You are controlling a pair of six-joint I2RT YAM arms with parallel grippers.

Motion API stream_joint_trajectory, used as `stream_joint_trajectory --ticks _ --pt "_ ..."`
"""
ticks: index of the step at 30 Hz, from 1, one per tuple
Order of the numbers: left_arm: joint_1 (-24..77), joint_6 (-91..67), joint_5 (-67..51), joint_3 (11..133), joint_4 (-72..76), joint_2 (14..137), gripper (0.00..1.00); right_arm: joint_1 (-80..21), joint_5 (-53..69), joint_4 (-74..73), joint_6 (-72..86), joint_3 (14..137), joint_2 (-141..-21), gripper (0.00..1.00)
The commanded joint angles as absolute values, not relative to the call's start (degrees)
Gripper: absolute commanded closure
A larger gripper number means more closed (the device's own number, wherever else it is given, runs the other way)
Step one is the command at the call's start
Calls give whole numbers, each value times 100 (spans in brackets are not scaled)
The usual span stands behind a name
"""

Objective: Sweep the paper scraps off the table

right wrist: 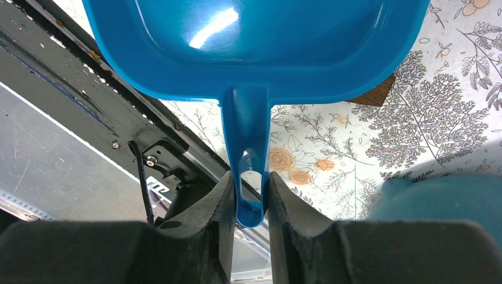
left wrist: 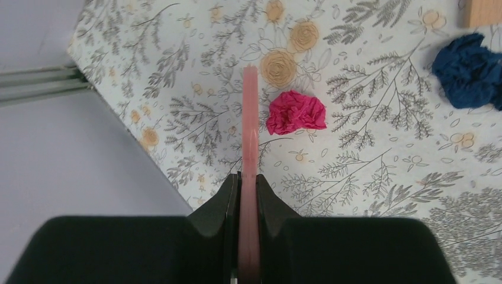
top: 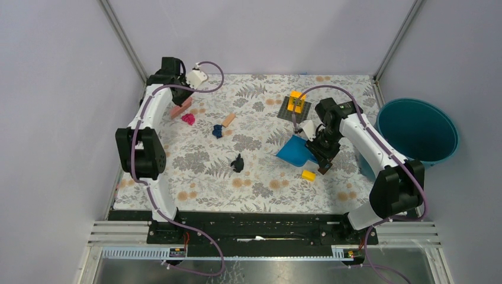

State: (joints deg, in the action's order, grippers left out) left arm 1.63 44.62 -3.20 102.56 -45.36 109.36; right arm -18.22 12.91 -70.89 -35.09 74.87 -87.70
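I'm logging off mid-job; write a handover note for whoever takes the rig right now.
Left end effector: shut on the pink flat tool, its edge beside the magenta wad.
Right end effector: shut on the blue dustpan by its handle.
Dark blue wad and black wad lie loose on the table; teal bucket stands past its right edge.
Done: both tools in hand. Left: sweep all three wads into the dustpan.

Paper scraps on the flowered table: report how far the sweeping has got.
Done: left claw shut on a flat pink scraper, right claw on the handle of the blue plastic dustpan. In hand: the scraper is beside the crumpled magenta paper wad. Left: that wad, the dark blue wad and the black wad lie on the cloth; the pan's visible part is empty.
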Motion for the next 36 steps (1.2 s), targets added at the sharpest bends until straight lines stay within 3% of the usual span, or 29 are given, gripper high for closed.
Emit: stream_joint_trajectory --ticks 1,12,24,27,33,36 --pt "149 5399 -1084 9993 -4064 10895 100 -1854 1248 -7110 -3569 7354 -8460 100" --pt "265 4465 -3069 9032 -4897 9908 100 -1862 1097 -7031 -3718 6987 -8430 100" --pt "624 3153 -4113 7641 -5234 8259 100 -2368 831 -6757 -3762 7000 -9004 100" --pt "624 2823 -3822 7946 -5290 8059 100 -2844 511 -6576 -3854 6895 -9092 100" --pt "624 1762 -1100 9012 -5644 8782 100 -3475 56 -6258 -3891 7202 -9622 100" --pt "624 1414 -365 9342 -5950 9146 100 -3876 -411 -6091 -3863 7337 -10010 100"
